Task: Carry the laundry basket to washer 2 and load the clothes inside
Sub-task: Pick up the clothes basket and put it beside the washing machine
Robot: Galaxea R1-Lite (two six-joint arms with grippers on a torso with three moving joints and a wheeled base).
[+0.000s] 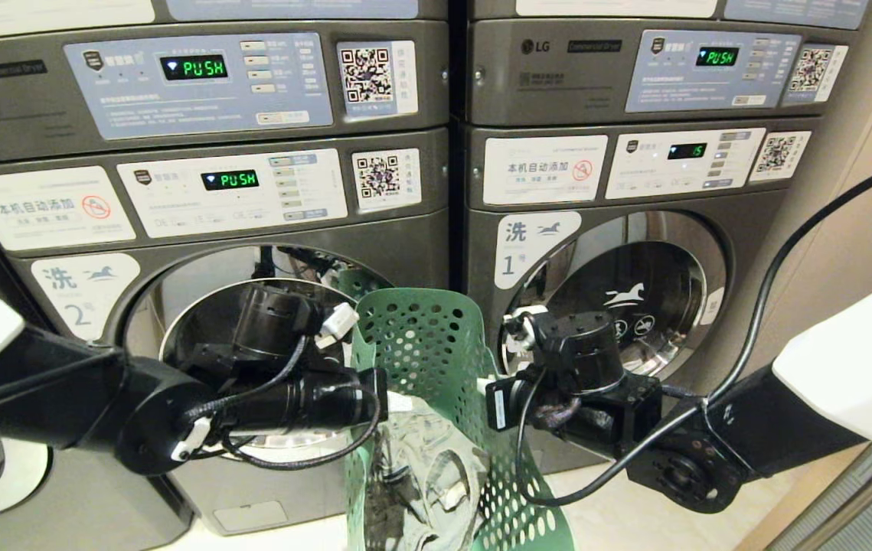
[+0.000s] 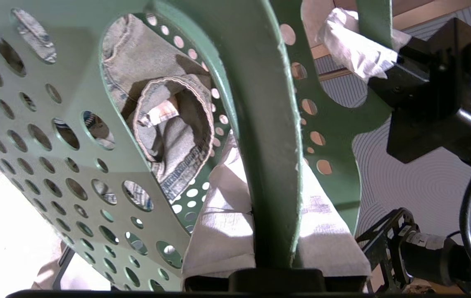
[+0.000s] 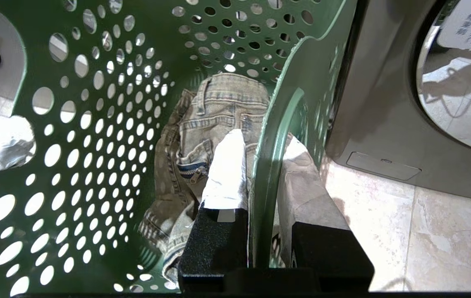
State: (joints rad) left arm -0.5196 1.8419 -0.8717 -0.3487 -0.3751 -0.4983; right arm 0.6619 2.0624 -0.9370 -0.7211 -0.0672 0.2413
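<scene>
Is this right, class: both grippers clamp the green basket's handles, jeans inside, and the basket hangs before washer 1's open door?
No. The head view shows the laundry basket held by the left gripper and right gripper nearer washer 2, whose door is shut; washer 1 is shut too.

Washer 2 (image 1: 198, 306) door is closed, its glass partly blocked by left arm (image 1: 137, 413) and tilted laundry basket (image 1: 436, 360) held up in front of it. Washer 1 (image 1: 619, 298) door closed, glass port shut off. Both grippers, left (image 2: 272, 231) and right (image 3: 260, 186), clamped on basket handles, so basket interior is crowded; clothes (image 3: 210, 124) fill its bottom. Free floor (image 3: 405, 223) tiles right of basket.
</scene>
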